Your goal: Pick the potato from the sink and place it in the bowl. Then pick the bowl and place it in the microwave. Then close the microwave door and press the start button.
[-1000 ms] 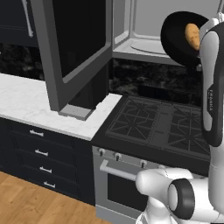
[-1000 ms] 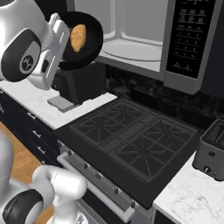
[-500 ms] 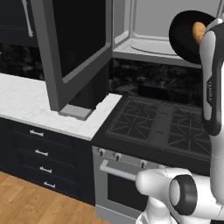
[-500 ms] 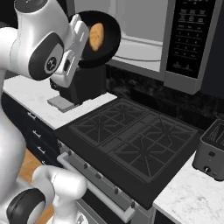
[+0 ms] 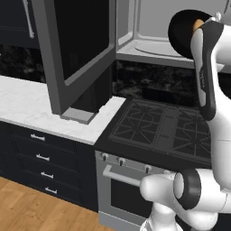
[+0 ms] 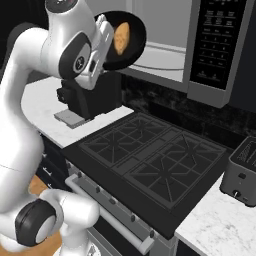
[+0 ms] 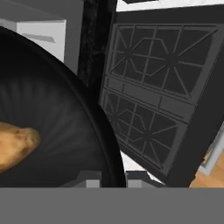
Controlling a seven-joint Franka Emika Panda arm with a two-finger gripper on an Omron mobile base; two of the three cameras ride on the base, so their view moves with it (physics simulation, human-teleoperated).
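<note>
One bowl (image 6: 125,40), potato (image 6: 121,38) inside, clamped by its rim in the gripper (image 7: 113,177), hangs tilted just before the microwave (image 6: 165,35) opening, cavity straight ahead.

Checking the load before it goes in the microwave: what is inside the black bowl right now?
The potato lies inside the bowl, which the end effector grips by its rim. The arm covers part of the bowl's inside, so anything else there cannot be seen.
</note>
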